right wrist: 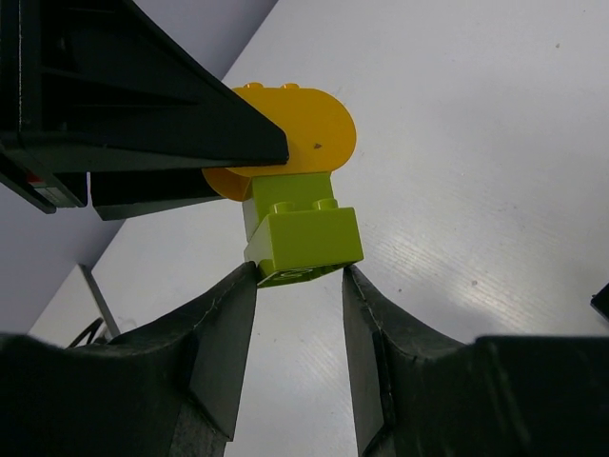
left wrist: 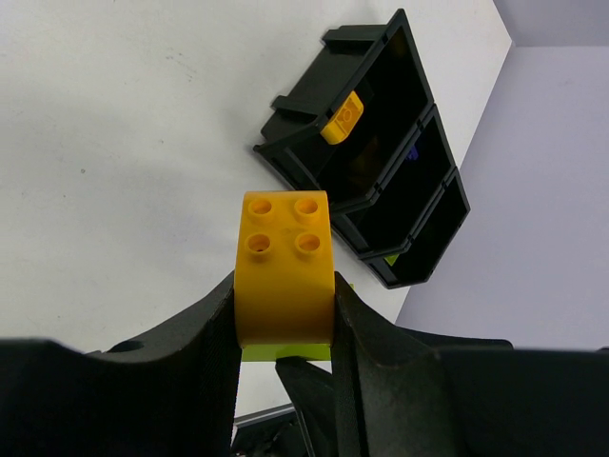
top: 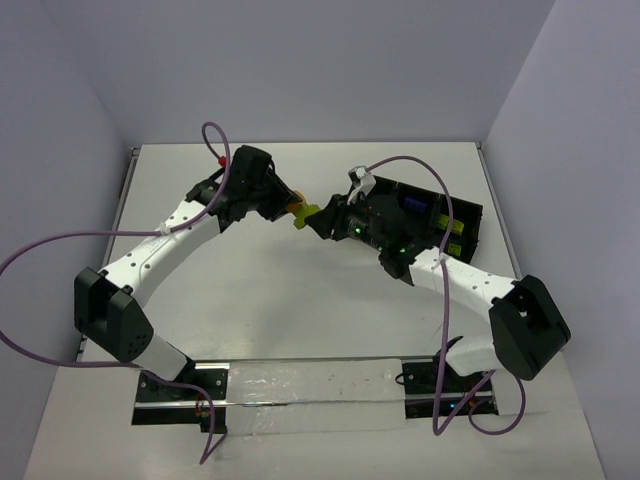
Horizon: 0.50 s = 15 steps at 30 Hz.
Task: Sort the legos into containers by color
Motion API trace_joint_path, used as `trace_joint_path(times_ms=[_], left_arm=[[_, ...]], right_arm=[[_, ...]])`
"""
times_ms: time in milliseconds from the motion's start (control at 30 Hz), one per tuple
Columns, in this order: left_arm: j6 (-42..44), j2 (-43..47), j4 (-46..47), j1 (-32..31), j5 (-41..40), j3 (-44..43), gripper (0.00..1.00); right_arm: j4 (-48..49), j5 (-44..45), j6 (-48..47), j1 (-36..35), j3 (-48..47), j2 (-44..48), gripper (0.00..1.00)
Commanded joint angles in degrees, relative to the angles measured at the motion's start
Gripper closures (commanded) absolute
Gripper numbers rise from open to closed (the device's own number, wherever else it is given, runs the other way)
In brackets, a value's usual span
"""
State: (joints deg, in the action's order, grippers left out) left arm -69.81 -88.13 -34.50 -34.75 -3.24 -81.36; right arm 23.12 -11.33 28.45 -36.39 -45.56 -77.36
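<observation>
Above the middle of the white table (top: 300, 320) the two arms meet. The left gripper (left wrist: 284, 319) pinches an orange-yellow brick (left wrist: 284, 276) by its sides, with a lime green brick (right wrist: 304, 238) stuck to its underside. The right gripper's (right wrist: 300, 286) fingers flank the green one, tips at its corners; I can't tell if they truly clamp it. The black three-compartment tray (top: 468, 212) sits far right, with another orange-yellow brick (left wrist: 343, 116) in its end compartment.
</observation>
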Motion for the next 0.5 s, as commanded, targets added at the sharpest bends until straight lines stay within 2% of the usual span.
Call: trace_joint_path(times_ms=[0, 100, 467], left_arm=[[0.2, 1.6, 2.2, -0.3, 1.5, -1.2, 1.00], [0.3, 1.8, 2.2, -0.3, 1.5, -1.2, 1.00], [0.4, 2.4, 2.3, -0.2, 1.3, -0.9, 1.00]], right_arm=[[7.8, -4.0, 2.2, -0.4, -2.5, -1.0, 0.52], [7.7, -4.4, 2.7, -0.4, -3.3, -2.0, 0.44], [8.9, -4.3, 3.4, -0.3, -3.1, -2.9, 0.46]])
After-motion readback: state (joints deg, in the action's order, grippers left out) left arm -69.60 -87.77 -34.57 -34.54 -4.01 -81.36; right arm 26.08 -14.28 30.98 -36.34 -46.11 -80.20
